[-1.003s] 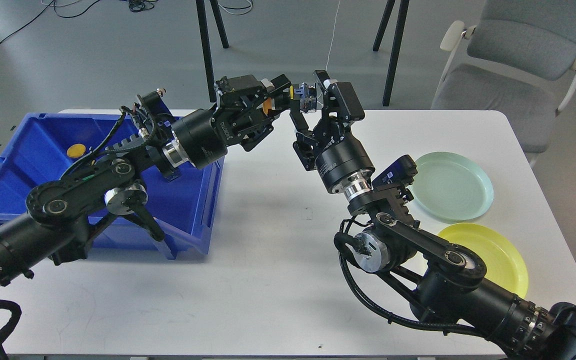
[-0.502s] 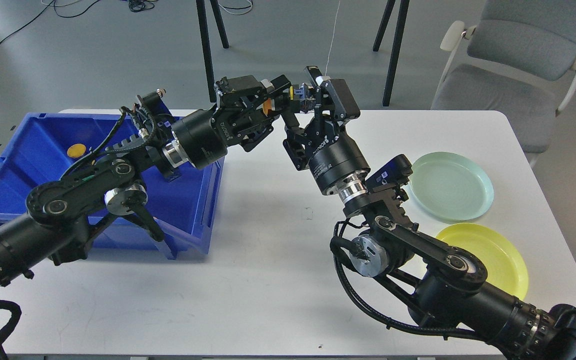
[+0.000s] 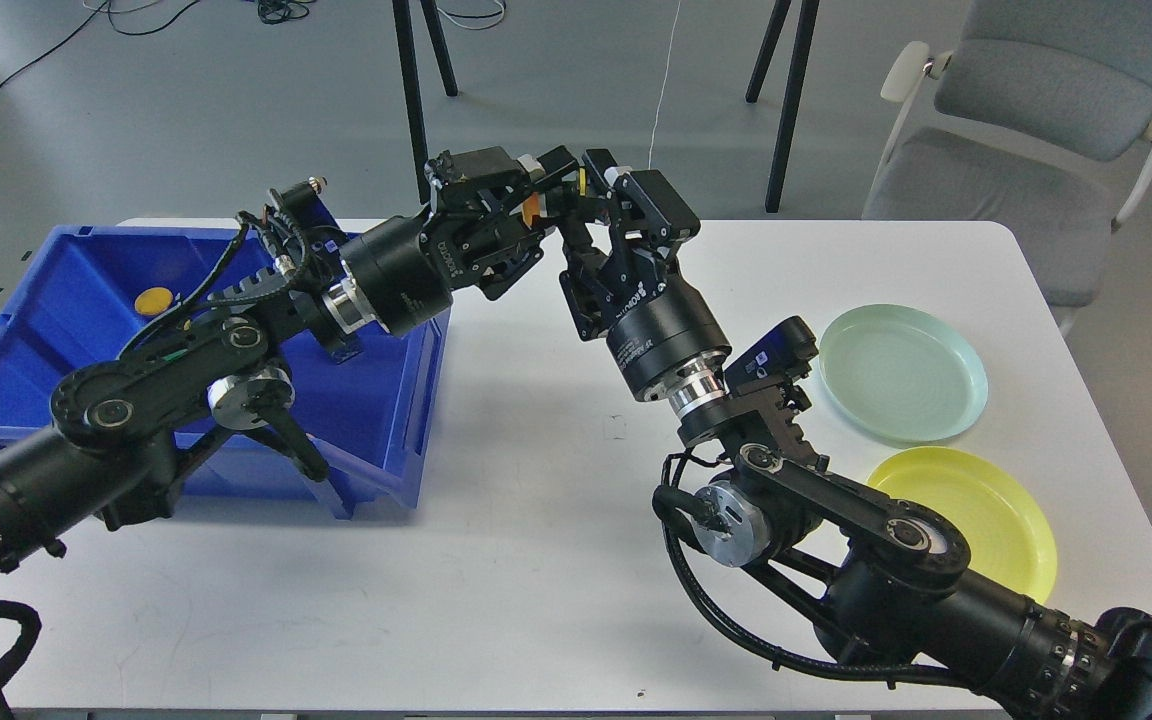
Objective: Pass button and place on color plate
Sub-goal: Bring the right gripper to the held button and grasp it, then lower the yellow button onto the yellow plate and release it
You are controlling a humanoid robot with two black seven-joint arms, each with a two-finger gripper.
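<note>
My left gripper is raised over the table's far middle and is shut on a small orange-yellow button. My right gripper meets it tip to tip. Its fingers are nearly shut, one above and one below the left gripper's tip. Whether they touch the button is hidden. A second orange-yellow button lies in the blue bin on the left. A pale green plate and a yellow plate lie on the table at the right.
The white table carries the bin at its left and the two plates at its right. My right arm crosses the table's middle right. A grey chair and black stand legs are behind the table.
My right gripper has moved left, from wide open to closing around the left gripper's tip. The left gripper has stayed nearly still with the button in it.
</note>
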